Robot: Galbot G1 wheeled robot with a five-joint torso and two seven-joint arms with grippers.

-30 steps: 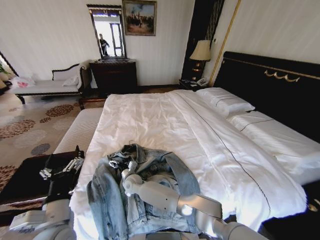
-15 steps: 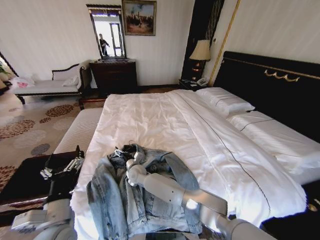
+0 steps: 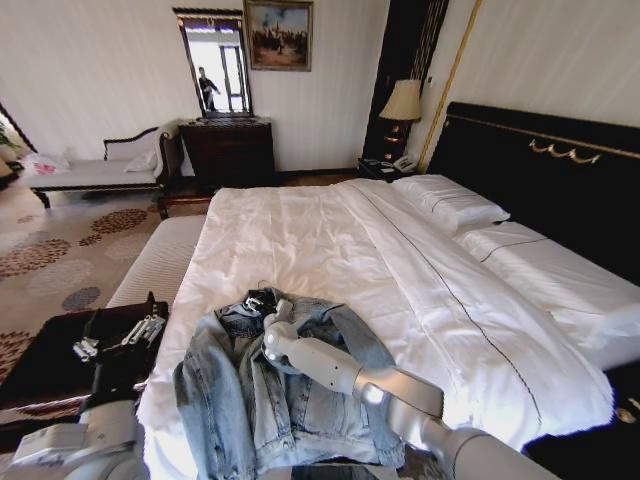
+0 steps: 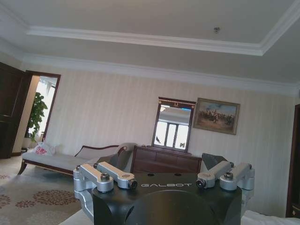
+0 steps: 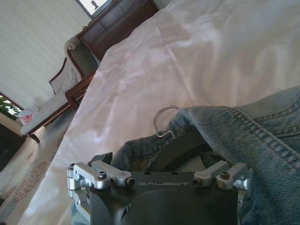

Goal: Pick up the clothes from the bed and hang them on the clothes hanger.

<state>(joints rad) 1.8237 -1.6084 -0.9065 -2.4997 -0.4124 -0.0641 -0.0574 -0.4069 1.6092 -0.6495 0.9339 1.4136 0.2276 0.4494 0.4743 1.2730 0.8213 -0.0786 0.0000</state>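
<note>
The light blue denim clothes (image 3: 250, 390) lie crumpled on the near left corner of the bed (image 3: 330, 240). The clothes hanger sits inside the collar: its black shoulder (image 5: 176, 149) shows under the denim (image 5: 253, 126), and its wire hook (image 5: 165, 121) pokes out onto the white sheet (image 5: 197, 56). My right gripper (image 3: 268, 305) reaches over the jacket to the collar, open, a short way from the hook; in the right wrist view this gripper (image 5: 161, 176) holds nothing. My left gripper (image 3: 112, 340) is parked open beside the bed, seen close up (image 4: 164, 180) in the left wrist view.
A dark bench (image 3: 45, 355) stands at the bed's left side under my left arm. White pillows (image 3: 450, 203) lean on the black headboard (image 3: 540, 170). A daybed (image 3: 90, 172), a dresser (image 3: 228, 150) and a lamp (image 3: 403, 103) line the far wall. Patterned carpet (image 3: 60, 260) lies to the left.
My right arm has stretched forward across the jacket, carrying its gripper from the jacket's left shoulder over to the collar and hook. The jacket and my left arm have barely moved.
</note>
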